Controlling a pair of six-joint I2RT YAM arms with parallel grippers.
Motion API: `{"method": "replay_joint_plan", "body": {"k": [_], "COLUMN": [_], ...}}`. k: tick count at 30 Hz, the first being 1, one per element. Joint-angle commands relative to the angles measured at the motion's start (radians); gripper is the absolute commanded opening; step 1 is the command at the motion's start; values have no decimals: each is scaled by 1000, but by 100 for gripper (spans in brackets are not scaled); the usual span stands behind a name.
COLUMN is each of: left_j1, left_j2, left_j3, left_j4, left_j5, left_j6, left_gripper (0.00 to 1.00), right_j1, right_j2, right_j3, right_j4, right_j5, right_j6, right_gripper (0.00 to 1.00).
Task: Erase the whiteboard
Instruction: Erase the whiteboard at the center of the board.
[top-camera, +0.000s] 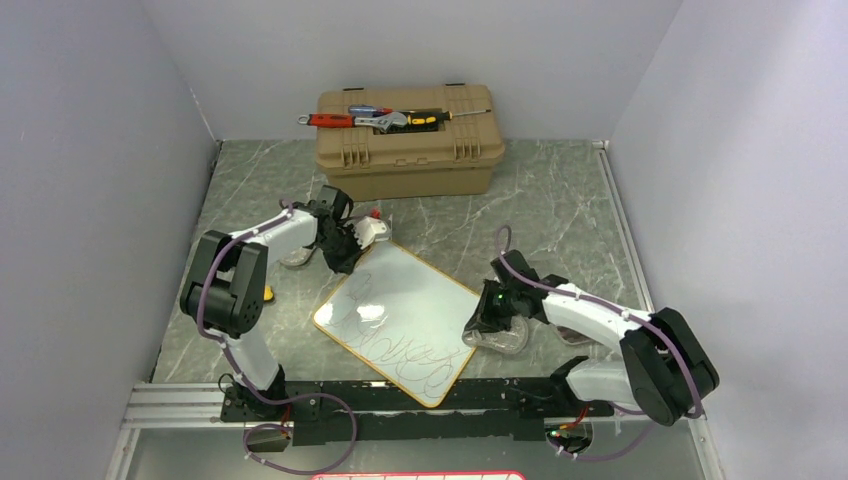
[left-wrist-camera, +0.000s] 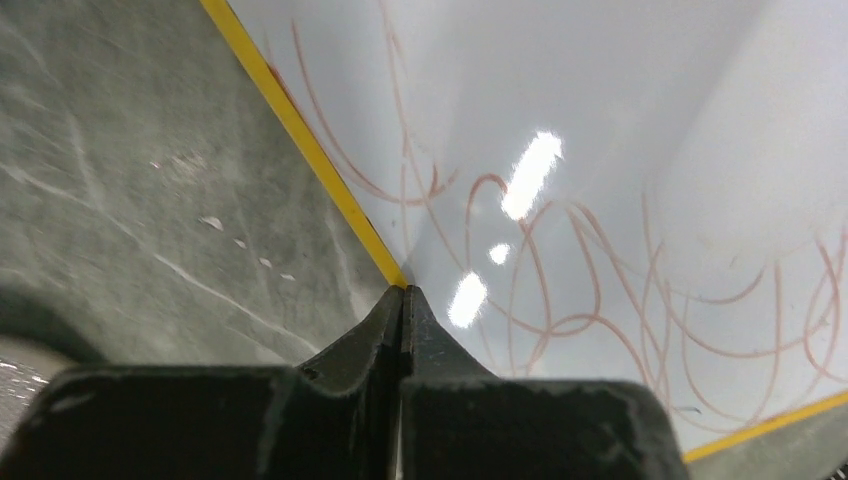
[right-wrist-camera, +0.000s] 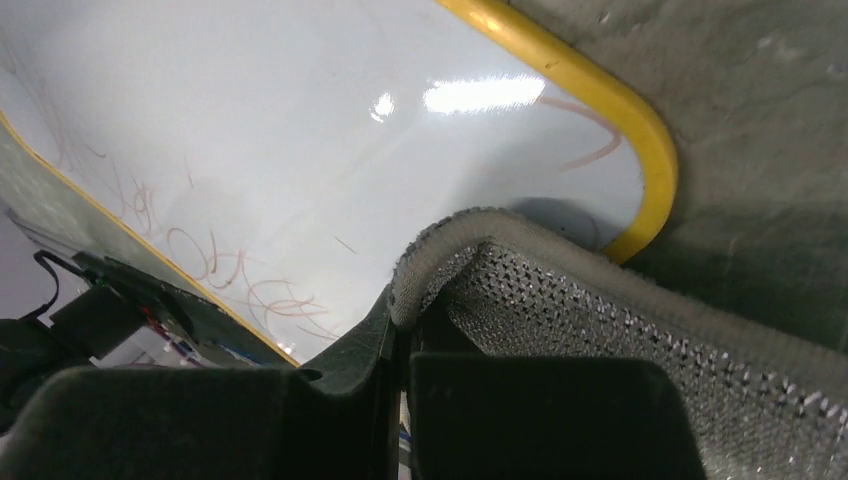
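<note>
Sitting skewed on the marbled table (top-camera: 560, 210), the whiteboard (top-camera: 400, 320) is partly scribbled over.
Left gripper (left-wrist-camera: 403, 300) is pinched together on nothing, tip right at the board's yellow rim; right gripper (right-wrist-camera: 400, 330) is clamped on a grey mesh cloth (right-wrist-camera: 600, 330) at the board's right corner. Tan toolbox (top-camera: 405, 150) sits behind.

Bright, even overhead light. Glare spots sit on the glossy whiteboard (left-wrist-camera: 600, 90), centre in the left wrist view, 12 o'clock in the right, where the mesh cloth (right-wrist-camera: 620, 330) shadows it softly. Foregrounds blur.
</note>
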Motion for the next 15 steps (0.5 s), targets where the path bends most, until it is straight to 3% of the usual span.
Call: {"method": "replay_joint_plan", "body": {"k": [1,7,9,12,15], "left_j1": [42,154,158,155,144], "left_j2": [20,-19,-27,-60,-87], "left_j3": [52,134,99,8,-75], "left_j4": [-199,-385,-421,-437,-398], "left_j5": [51,102,83,96,92], "left_j6": [-25,112,170,239,257], "left_gripper": [9,23,29,47,47], "right_j1": [29,-22,-35,-60,-88], "right_j2": [-10,0,22,50,79], "right_j3": [40,-5,-10,1,32], "right_j4": [-111,-121,-99,-73,-74], "right_j5": [59,155,177,205,228], "right_j6": [34,31,31,30,15], "right_gripper": [0,0,0,0,0]}}
